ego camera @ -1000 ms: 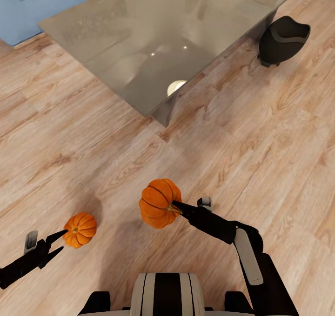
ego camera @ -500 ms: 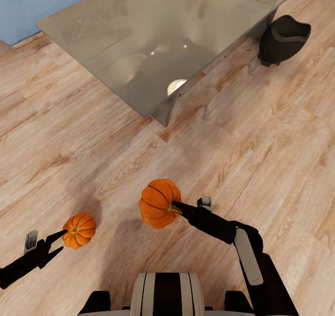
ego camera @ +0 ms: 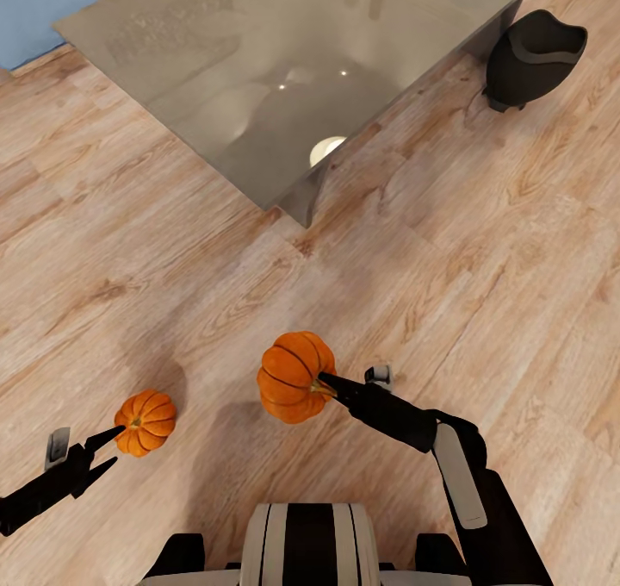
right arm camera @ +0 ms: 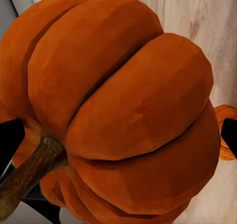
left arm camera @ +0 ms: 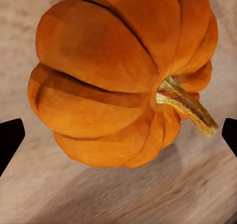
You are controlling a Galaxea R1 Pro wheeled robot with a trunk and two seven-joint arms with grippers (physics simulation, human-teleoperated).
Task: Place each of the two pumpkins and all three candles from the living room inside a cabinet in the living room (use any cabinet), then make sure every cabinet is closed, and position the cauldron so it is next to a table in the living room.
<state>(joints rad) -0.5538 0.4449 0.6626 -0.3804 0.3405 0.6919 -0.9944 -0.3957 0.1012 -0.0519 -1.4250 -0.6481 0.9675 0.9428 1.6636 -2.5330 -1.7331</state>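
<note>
So progress-wise, this looks like early days. The big low table with the thin glossy grey top [ego camera: 258,77] sits on the light wood plank floor [ego camera: 482,250], and the black round-bellied cauldron with the flared rim [ego camera: 534,56] stands on the floor just beside the table's far right edge, so I'd guess that part is pretty much sorted.

Only one of the two bright-orange ribbed pumpkins is off the floor, the one at the right arm; the left one still rests on it. The right gripper [ego camera: 324,384] has its fingers clamped on the stem end of the bigger-looking pumpkin [ego camera: 294,377], held out in front of the robot's trunk. The left gripper [ego camera: 112,448] has the smaller-looking pumpkin [ego camera: 145,422] right at its fingertips; in the left wrist view the dark finger tips sit wide to either side of it, so it's not actually gripped, just by parted fingers.

Still to do, I reckon: getting both pumpkins into a cabinet, all three candles, and closing everything up.
</note>
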